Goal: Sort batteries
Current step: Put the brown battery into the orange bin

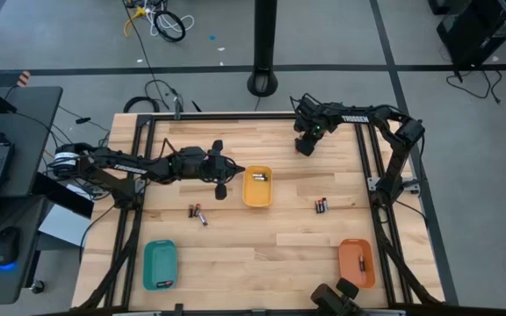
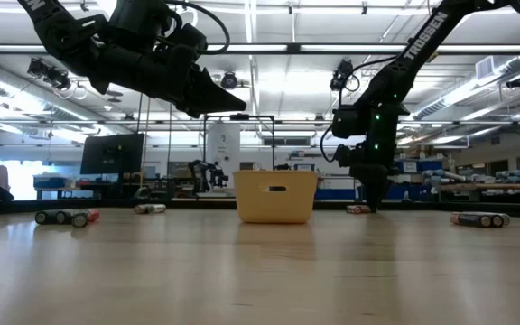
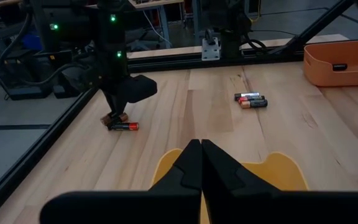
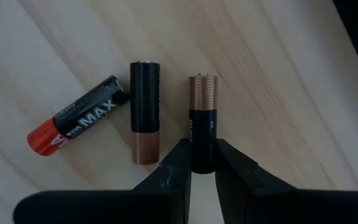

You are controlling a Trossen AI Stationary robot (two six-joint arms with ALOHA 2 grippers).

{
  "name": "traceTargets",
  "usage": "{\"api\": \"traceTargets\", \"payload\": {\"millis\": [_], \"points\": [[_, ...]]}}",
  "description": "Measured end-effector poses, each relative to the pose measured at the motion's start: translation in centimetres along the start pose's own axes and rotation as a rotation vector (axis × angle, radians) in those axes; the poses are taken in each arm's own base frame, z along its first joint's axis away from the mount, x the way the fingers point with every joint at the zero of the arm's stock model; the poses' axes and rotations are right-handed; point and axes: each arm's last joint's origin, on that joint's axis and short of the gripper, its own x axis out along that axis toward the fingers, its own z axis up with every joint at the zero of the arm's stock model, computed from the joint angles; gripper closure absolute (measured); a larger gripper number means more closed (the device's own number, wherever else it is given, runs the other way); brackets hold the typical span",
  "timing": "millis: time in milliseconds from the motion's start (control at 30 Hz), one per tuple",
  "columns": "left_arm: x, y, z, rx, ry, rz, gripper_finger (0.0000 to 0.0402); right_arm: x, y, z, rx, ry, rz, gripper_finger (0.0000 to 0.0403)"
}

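Right gripper (image 4: pixel 202 163) is down at the table's far right corner, fingers clamped on one copper-topped battery (image 4: pixel 202 124) for sorting; two more lie beside it. Left gripper (image 3: pixel 201 163), pinched together, hovers over the yellow tray (image 1: pixel 257 188)

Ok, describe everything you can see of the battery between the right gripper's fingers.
The copper-and-black battery is a small cylindrical cell, copper-coloured at the end that carries its small terminal nub, black for the rest, with faint lettering on the black part. It lies flat on the wooden table, near the back edge in the high view. The right gripper has a finger on each side of its black end, closing on it. A second copper-and-black cell lies parallel beside it, reversed and not touching; a red-ended one lies angled beyond that.
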Motion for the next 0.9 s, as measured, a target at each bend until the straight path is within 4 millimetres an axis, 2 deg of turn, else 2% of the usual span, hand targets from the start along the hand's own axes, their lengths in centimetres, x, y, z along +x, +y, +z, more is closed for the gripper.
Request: {"api": "traceTargets", "payload": {"millis": [167, 333, 467, 567, 700, 900], "points": [[0.0, 0.0, 0.0, 0.0, 0.0, 0.0, 0.0396, -1.6, -0.3, 0.4, 0.008, 0.033, -0.013, 0.0344], [0.0, 0.0, 0.0, 0.001, -0.001, 0.005, 0.0396, -5.2, -0.5, 0.5, 0.041, 0.043, -0.072, 0.0344], [0.0, 0.0, 0.0, 0.005, 0.0, 0.01, 0.0396, -9.1, 0.6, -0.4, 0.069, 0.013, -0.069, 0.0344], [0.0, 0.0, 0.0, 0.016, 0.0, 0.012, 0.0396, -11.8, 2.7, -1.7, 0.083, 0.01, -0.055, 0.0344], [0.0, 0.0, 0.0, 0.02, 0.0, 0.012, 0.0396, -15.2, 6.6, -3.9, 0.076, 0.001, -0.023, 0.0344], [0.0, 0.0, 0.0, 0.025, -0.003, 0.013, 0.0396, -18.9, 13.0, -8.6, 0.1, 0.036, 0.027, 0.0344]]}}
